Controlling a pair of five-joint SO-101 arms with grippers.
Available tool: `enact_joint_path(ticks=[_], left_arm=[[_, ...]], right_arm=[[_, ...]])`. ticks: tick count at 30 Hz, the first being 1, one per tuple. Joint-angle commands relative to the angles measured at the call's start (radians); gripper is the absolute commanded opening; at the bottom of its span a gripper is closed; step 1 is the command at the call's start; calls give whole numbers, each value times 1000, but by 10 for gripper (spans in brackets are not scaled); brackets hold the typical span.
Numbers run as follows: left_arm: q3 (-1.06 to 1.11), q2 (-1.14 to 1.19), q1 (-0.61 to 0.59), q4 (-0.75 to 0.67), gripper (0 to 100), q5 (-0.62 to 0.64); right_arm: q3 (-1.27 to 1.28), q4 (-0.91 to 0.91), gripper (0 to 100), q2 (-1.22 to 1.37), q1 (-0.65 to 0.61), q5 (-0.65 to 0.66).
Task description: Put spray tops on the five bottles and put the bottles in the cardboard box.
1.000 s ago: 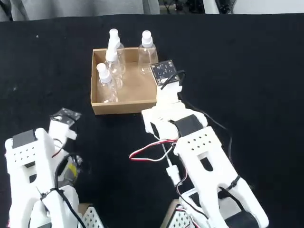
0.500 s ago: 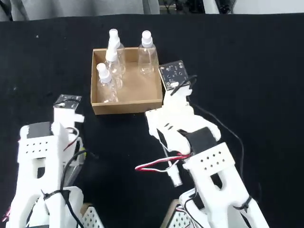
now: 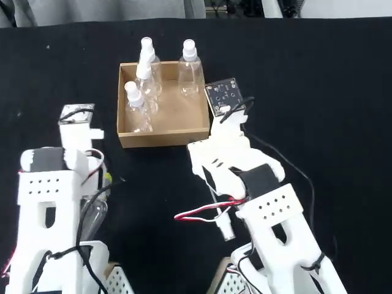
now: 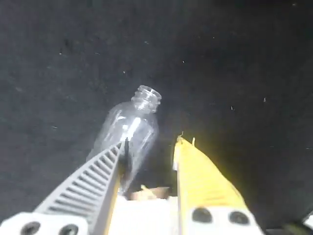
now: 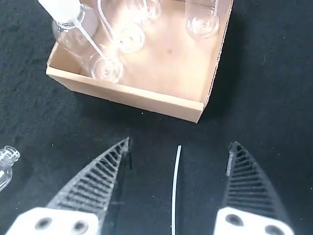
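1. The cardboard box [image 3: 162, 138] sits at about 11 o'clock from the middle of the black tabletop [image 3: 318, 73]. Four capped bottles [image 3: 188, 64] stand upright inside it, crowded toward its 9-to-12 o'clock walls. That leaves bare floor at the box's 5 o'clock corner, which I judge is room for the fifth.
2. The uncapped bottle [image 4: 129, 129] lies on its side on the tabletop at roughly 8 o'clock, under the left arm, well apart from the box. Its threaded neck is open, so it is the one not yet ready to pack.
3. The left tool [image 4: 151, 143] is moderately spread, with one finger grey and ribbed and the other yellow. It hangs right over the neck end of the lying bottle, and the grey finger crosses the bottle's side. I cannot tell whether either finger touches the plastic.
4. The right tool [image 5: 179, 143] is spread wide and carries nothing. It hovers just off the box's 5 o'clock corner.
5. A thin white tube [image 5: 175, 191] lies on the tabletop between the right tool's fingers. This is probably the stem of the last spray top [image 3: 225, 231], which lies beneath the right arm at 5 o'clock. The wide spread would suit dropping onto it.
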Motion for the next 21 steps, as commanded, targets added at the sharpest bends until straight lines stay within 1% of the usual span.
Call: enact_joint_path(ticks=[1,11,13,17,21], left_arm=[[-101,-9,-131,17,142,-163],[-117,-9,-433,23,142,-534],[-117,-9,-481,25,142,-583],[-107,2,-550,26,142,-637],[-68,3,-605,83,142,-729]], right_arm=[[2,-3,263,-44,-18,11],[2,-3,263,-44,-18,11],[2,-3,263,-44,-18,11],[2,-3,263,-44,-18,11],[2,-3,263,-44,-18,11]])
